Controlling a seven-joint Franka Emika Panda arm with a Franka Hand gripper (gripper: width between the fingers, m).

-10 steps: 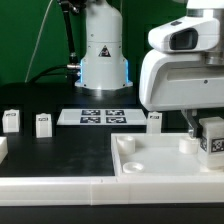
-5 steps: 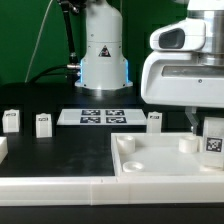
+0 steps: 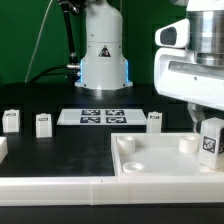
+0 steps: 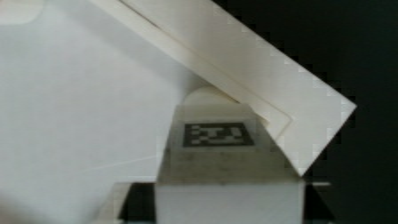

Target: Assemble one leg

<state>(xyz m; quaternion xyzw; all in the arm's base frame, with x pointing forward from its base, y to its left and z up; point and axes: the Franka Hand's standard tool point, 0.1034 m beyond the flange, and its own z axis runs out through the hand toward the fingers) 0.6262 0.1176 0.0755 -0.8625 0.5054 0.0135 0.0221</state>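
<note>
My gripper (image 3: 207, 125) is shut on a white leg (image 3: 209, 141) with a black-and-white tag, holding it upright in the corner at the right side of the large white square piece (image 3: 160, 165). In the wrist view the leg (image 4: 222, 150) stands between my fingers in that piece's corner (image 4: 267, 70). Three more legs stand on the black table: one at the far left (image 3: 11, 121), one beside it (image 3: 43, 124), one behind the square piece (image 3: 154, 121).
The marker board (image 3: 98, 116) lies flat in the middle behind the square piece. The robot base (image 3: 103, 60) stands at the back. A white bar (image 3: 55, 190) runs along the front edge.
The gripper and its held leg have turned in place. Nothing else has moved.
</note>
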